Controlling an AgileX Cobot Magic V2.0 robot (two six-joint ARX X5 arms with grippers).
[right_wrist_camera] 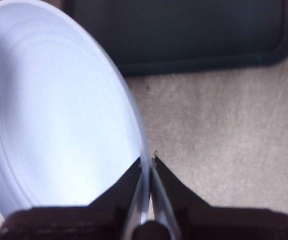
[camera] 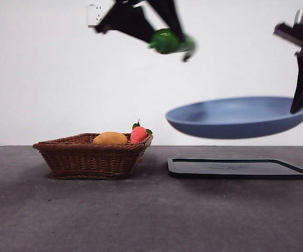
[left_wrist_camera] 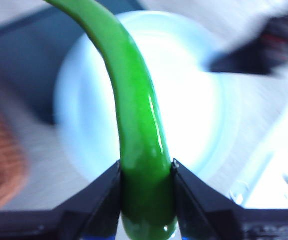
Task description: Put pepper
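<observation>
My left gripper [camera: 173, 41] is shut on the glossy green pepper [camera: 167, 41] and holds it high in the air, above the left part of the blue plate [camera: 239, 116]. In the left wrist view the pepper [left_wrist_camera: 136, 125] rises curved from between the jaws, with the plate [left_wrist_camera: 193, 100] pale and blurred below it. My right gripper [camera: 302, 102] is shut on the plate's right rim and holds the plate level above the black tray [camera: 240, 168]. In the right wrist view the jaws pinch the plate's rim [right_wrist_camera: 144, 165].
A wicker basket [camera: 91, 156] stands on the table at the left, holding a rounded orange-yellow fruit [camera: 110, 138] and a red strawberry-like fruit [camera: 138, 134]. The black tray lies to its right and shows in the right wrist view [right_wrist_camera: 193, 30].
</observation>
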